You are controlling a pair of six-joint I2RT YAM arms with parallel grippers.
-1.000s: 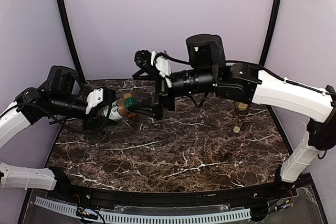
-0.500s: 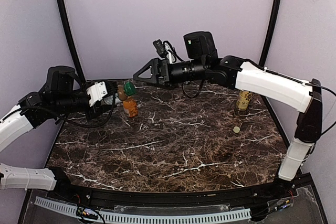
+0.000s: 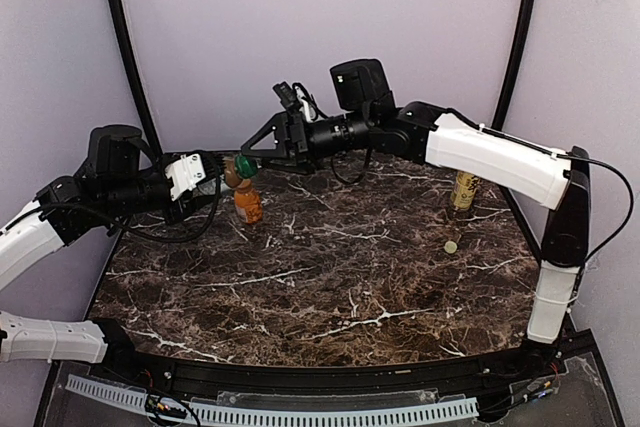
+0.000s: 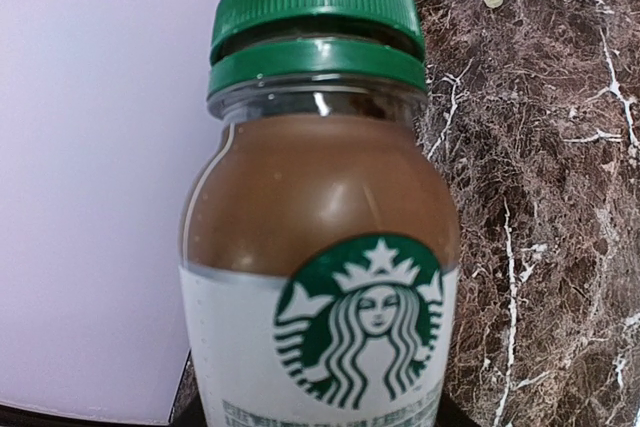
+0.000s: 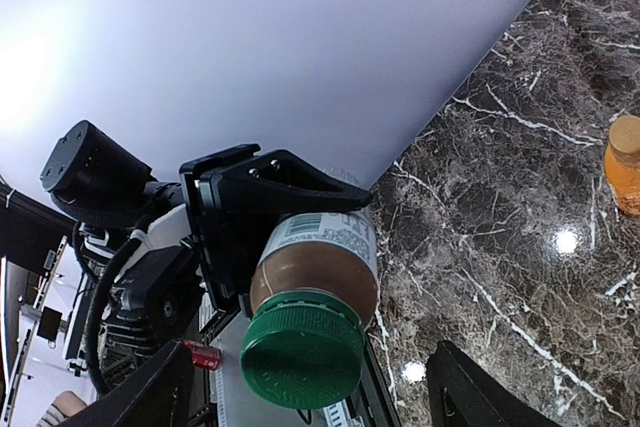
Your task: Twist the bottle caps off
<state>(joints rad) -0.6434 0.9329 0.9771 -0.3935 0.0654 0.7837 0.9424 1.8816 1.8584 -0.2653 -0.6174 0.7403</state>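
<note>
Here we go on the coffee bottle [image 4: 320,247]. The left arm [image 3: 60,212] has it lifted off the counter [image 3: 350,287] at the far left, and the left jaws are pinching it around the labelled body. Its dark green cap [image 5: 300,352] points toward the right arm [image 3: 490,157] and looks to be seated on the neck, not yet off.

The right jaws are spread, one finger on each side of that cap, and I can see a gap on both sides. So nothing is gripped there.

I'd call this the approach for the grasp before the twist. The next move needs those jaws to close squarely on the ribbed rim. Then the wrist has to turn while the left side holds the bottle steady against the twist.

Below them the orange juice bottle [image 3: 248,207] stands on the counter with its cap on. Over at the far right stands the tea bottle [image 3: 462,190]. A cream cap [image 3: 451,246] lies loose nearer to us, so that one looks done.
</note>
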